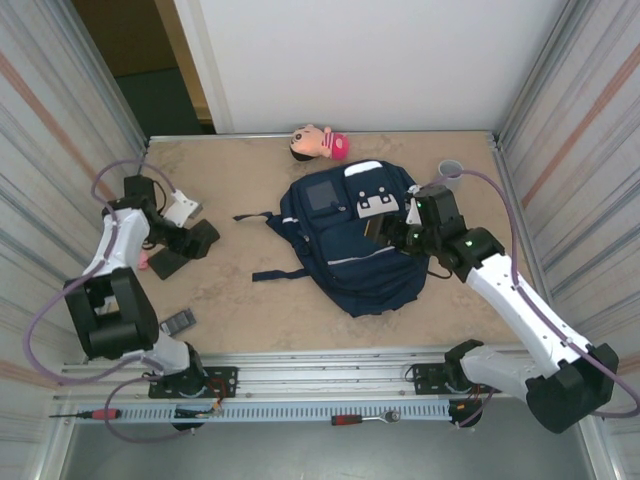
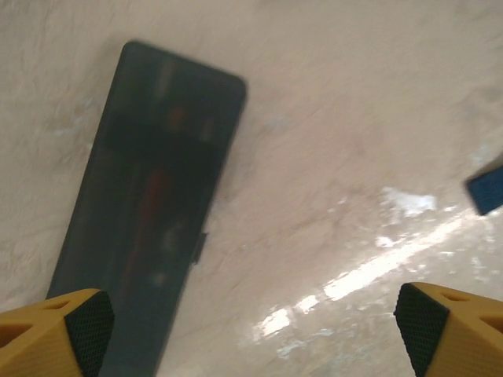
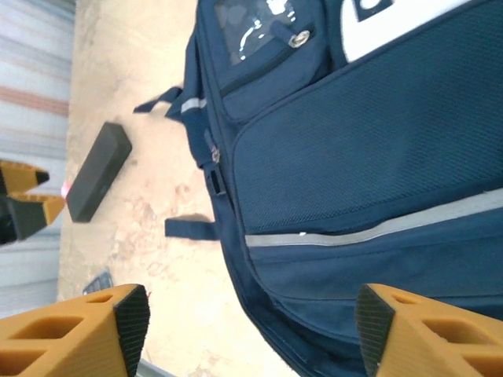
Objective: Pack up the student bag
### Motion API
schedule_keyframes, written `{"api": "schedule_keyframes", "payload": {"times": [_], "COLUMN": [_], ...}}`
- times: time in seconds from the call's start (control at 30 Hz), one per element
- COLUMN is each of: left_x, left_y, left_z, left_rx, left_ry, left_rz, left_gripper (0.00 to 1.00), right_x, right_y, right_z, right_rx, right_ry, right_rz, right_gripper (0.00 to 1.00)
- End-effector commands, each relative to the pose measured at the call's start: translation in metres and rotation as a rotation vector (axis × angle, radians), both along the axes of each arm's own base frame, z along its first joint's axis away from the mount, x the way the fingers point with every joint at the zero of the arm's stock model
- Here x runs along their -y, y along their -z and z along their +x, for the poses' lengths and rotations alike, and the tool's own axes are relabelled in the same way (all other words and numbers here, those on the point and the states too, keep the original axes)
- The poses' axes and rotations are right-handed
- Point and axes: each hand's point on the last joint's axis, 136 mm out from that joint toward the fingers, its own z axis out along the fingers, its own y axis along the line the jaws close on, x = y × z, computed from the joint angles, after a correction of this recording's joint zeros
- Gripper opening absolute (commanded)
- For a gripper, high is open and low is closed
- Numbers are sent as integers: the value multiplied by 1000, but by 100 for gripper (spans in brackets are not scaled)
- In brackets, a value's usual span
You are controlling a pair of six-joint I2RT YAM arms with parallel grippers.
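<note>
The left arm [image 1: 108, 248] is standing folded at the left side, its dark elbow sitting near the base and its white forearm reaching away toward the far edge. The left gripper [image 2: 251, 322] is pointing downward with its yellow, black-padded fingers [image 2: 82, 322] spread wide apart. The right arm [image 1: 510, 295] is stretching diagonally from its base toward the middle, and the right gripper [image 3: 251, 322] is tilted toward the left, its jaws standing well apart.
</note>
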Motion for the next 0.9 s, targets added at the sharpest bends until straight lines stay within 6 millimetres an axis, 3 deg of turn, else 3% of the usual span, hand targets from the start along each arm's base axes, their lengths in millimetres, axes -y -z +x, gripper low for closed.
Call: {"api": "schedule_keyframes", "payload": {"times": [0.0,0.2,0.37,0.7,0.87], "left_x": [-21,-32,-38,-39,-39], "left_y": [11,34,41,67,76], "left_z": [6,21,31,33,33], "left_rx": [-68,-103,-99,-142,-168], "left_ry": [-7,6,30,71,74], "left_rz": [98,136,161,159,152], "left_gripper": [95,97,99,97,87], "right_x": [-31,-78,-101,-113,-110], "right_y": [-14,-12,-6,-2,0], "right_z": [-4,-18,-18,-7,-7], "right_rx": [53,51,22,5,0], "right_ry": [-161,-383,-459,-466,-458], "right_rz": [49,44,62,53,41], "right_gripper": [73,77,78,80,81]}}
